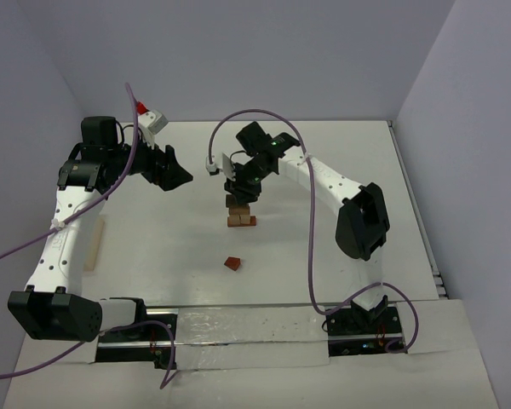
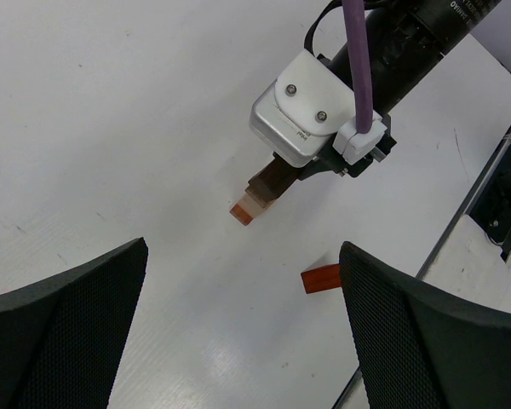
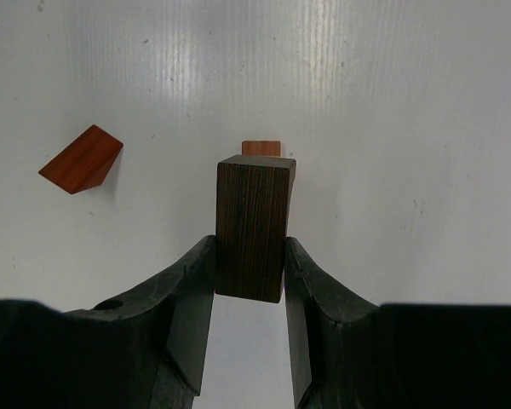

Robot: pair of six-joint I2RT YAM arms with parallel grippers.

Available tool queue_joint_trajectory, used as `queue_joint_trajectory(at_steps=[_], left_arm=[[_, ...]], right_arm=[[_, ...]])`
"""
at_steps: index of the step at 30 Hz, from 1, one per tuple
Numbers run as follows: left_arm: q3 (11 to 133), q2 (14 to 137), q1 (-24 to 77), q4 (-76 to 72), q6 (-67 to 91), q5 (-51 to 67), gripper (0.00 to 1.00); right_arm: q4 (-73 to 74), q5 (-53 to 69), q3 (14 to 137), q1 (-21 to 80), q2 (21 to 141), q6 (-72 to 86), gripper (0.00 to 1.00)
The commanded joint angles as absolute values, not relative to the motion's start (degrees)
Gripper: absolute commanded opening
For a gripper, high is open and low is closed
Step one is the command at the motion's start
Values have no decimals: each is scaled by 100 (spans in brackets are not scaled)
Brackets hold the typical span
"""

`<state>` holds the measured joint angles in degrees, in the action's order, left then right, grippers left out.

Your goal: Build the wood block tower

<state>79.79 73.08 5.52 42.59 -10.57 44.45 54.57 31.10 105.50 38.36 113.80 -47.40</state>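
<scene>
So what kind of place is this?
Probably a robot lab bench: left arm and right arm bolted to a white table, plain walls around, small wooden blocks for stacking.

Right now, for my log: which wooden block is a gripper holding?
The dark brown cuboid, clamped in the right gripper; the reddish wedge lies loose, apart.

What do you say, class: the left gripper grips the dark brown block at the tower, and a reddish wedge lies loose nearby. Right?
No: the right gripper grips the dark brown block, as the right wrist view shows; the left gripper is open and empty. The tower and the loose reddish wedge are as stated.
</scene>
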Motion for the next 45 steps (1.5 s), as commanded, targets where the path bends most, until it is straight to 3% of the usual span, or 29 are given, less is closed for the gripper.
queue_joint_trajectory(at_steps=[1,22,30,45], left_arm=[[8060,7242,510,4043,-1020,4606,99],[8042,7251,501,4050,-1028,4635,99],[8018,7242,501,4043,-1028,4649,99],[8015,7251,492,4052,-1037,4675,99]], right_arm=[[5407,3129,10521,3806,11110,-4792,7],[5361,3059,10414,3762,11180,-4904,13],[5363,3107,10373,3762,11191,-4979,20],[5466,3148,10510,3761,11301,-5132,20]])
